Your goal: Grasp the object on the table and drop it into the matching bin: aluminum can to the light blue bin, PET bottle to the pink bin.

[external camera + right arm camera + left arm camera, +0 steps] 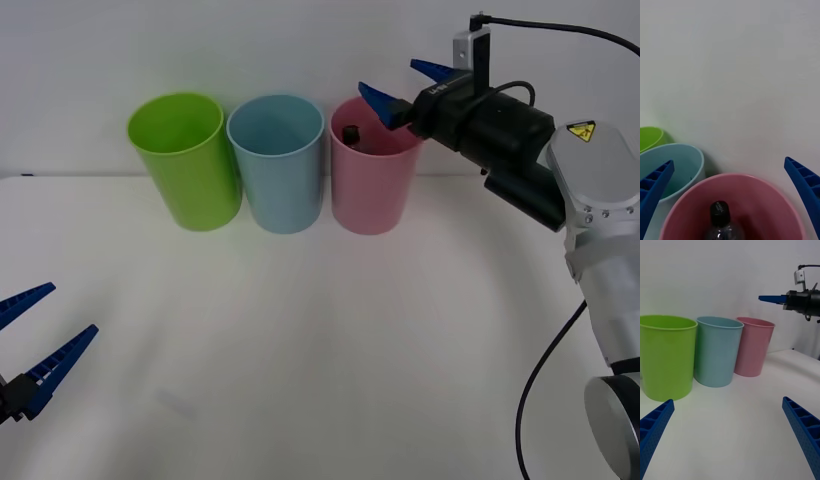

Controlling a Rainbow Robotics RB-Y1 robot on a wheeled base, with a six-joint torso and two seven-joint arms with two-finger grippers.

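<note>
Three bins on the counter point(300, 350): lime green bin point(185, 160), light blue bin point(277, 162), pink bin point(372, 165). One PET bottle point(720, 221) inside the pink; right wrist view shows its cap. Right pincer point(400, 88) released above the pink rim. Left pincer point(35, 345) spread, low at the near-left counter.

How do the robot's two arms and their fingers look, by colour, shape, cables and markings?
The right gripper has blue, ribbed, pointed fingers on a black body, with a small silver camera box and a black cable above. Behind it the arm is light grey with a yellow warning triangle. The left gripper has the same blue ribbed fingers on a dark mount.
</note>
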